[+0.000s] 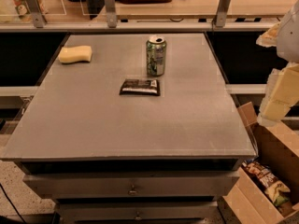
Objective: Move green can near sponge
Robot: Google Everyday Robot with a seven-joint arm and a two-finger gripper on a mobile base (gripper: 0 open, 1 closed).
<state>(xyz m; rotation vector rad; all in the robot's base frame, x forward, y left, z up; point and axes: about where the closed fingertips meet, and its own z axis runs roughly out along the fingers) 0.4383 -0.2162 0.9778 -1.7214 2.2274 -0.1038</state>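
Note:
The green can [156, 55] stands upright on the grey table top [117, 120], toward the back and a little right of centre. The pale yellow sponge [75, 54] lies flat near the back left corner, well apart from the can. My gripper [275, 107] hangs at the right edge of the view, beyond the table's right side, far from the can and holding nothing that I can see.
A flat dark packet [140, 87] lies just in front of the can. An open cardboard box [271, 181] with snack bags sits on the floor at the right. A rail with posts [110, 6] runs behind the table. Drawers [133, 188] are below the top.

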